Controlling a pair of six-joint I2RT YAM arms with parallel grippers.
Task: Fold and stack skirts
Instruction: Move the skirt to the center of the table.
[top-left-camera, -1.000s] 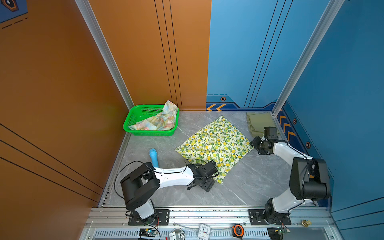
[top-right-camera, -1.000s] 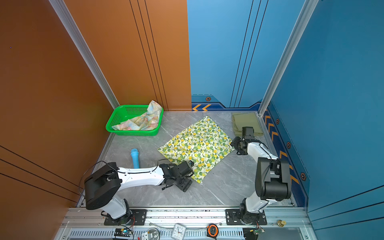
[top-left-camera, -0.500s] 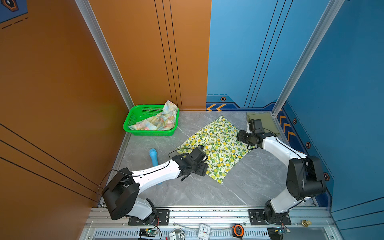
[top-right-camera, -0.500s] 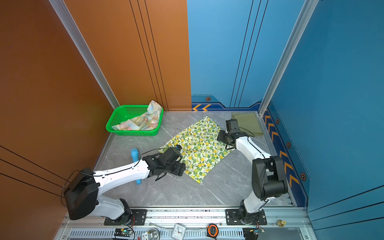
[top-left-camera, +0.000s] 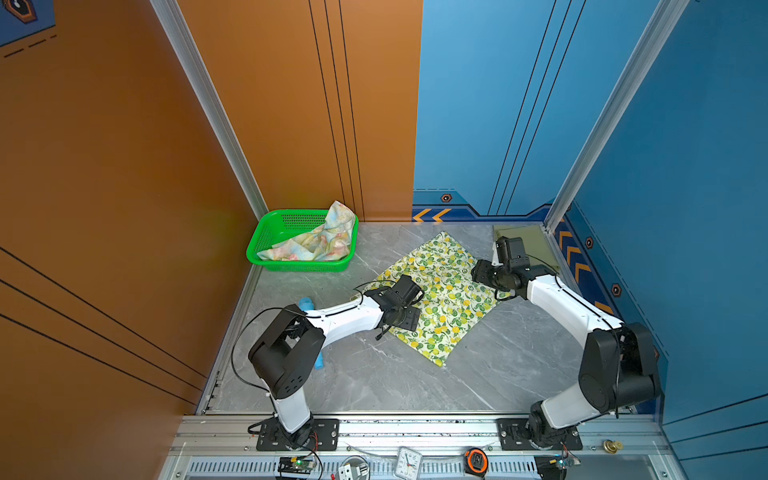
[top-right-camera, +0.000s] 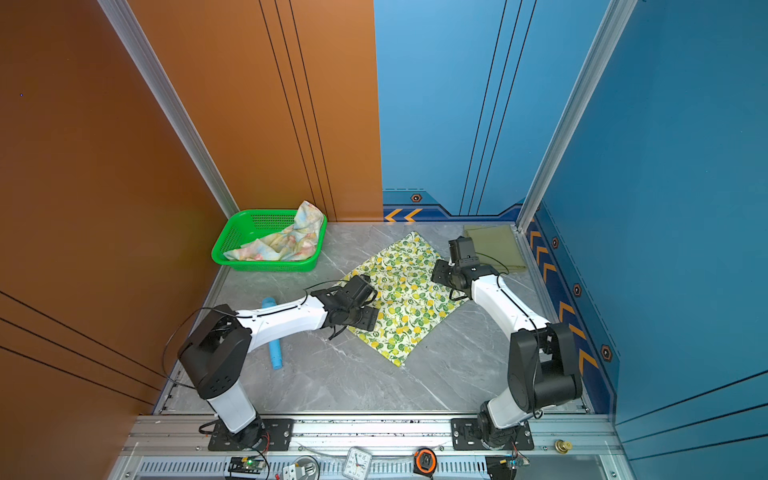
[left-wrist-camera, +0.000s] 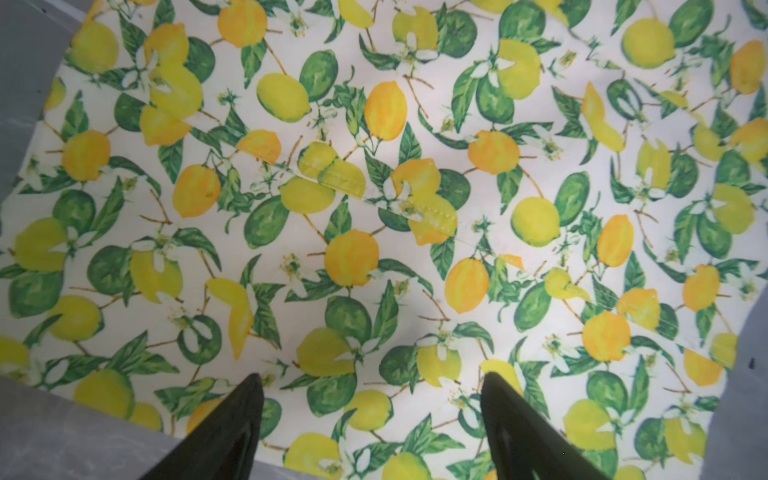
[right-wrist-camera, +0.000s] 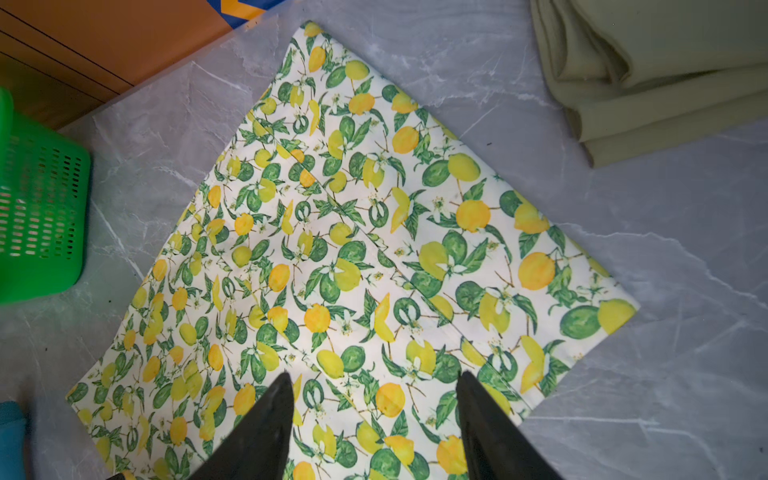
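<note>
The lemon skirt (top-left-camera: 440, 291) is lying flat mid-table (top-left-camera: 374, 386). I am holding my left gripper (left-wrist-camera: 370, 376) over its 8 o'clock edge and my right gripper (right-wrist-camera: 375, 374) over its 3 o'clock edge, fingers spread, grasping nothing. The folded olive skirt (top-right-camera: 494, 245) is sitting at 2 o'clock. The pastel skirt (top-left-camera: 320, 241) is lying in the green basket (top-left-camera: 266, 232) at 10, and the blue toy (top-right-camera: 275, 349) is at 8.

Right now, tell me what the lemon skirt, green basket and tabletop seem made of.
Lemon skirt: thin woven cloth, matte; stitched seams and soft creases show.
Green basket: moulded plastic, slightly glossy, with punched slots.
Tabletop: grey marble-look surface with white veins, smooth; stone or printed laminate, cannot tell.
</note>
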